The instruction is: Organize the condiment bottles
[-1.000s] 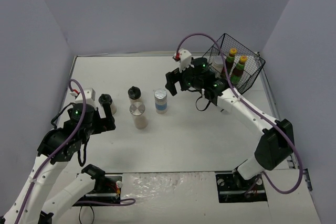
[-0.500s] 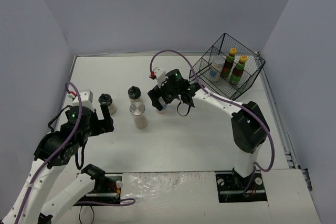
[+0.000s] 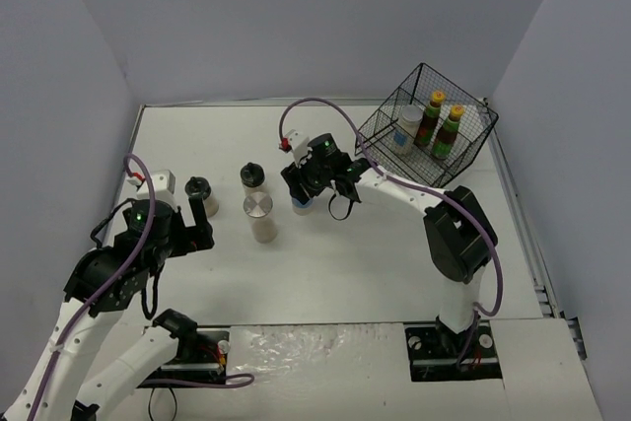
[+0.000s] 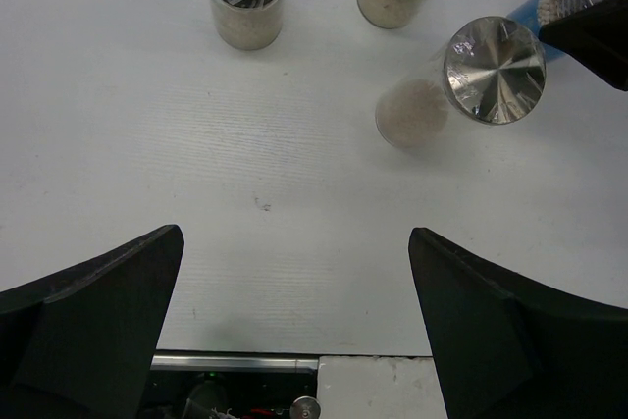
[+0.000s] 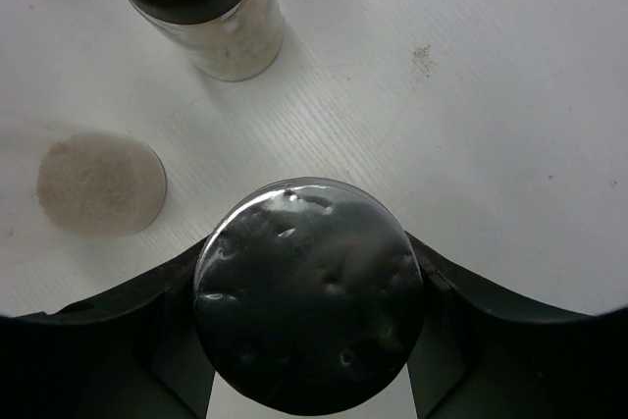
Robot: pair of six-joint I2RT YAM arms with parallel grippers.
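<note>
My right gripper [image 3: 304, 190] is shut on a clear jar with a blue label [image 3: 302, 205]. In the right wrist view its round lid [image 5: 309, 293] fills the gap, and both fingers [image 5: 446, 313] press its sides. My left gripper [image 4: 296, 242] hangs open over bare table, just short of a black-capped shaker [image 3: 198, 187]. A second shaker [image 3: 253, 175] and a silver-lidded jar [image 3: 258, 210] stand between the two grippers. Two dark sauce bottles with yellow caps [image 3: 443, 127] and another jar [image 3: 405, 128] stand inside the basket.
The black wire basket [image 3: 473, 145] sits tilted at the back right corner, near the wall. The right arm stretches from its base across the middle of the table toward the left. Purple cables loop above both arms.
The right arm swung left from beside the basket to the blue-labelled jar and closed its jaws around the lid. The left arm shifted only slightly and stayed open.
</note>
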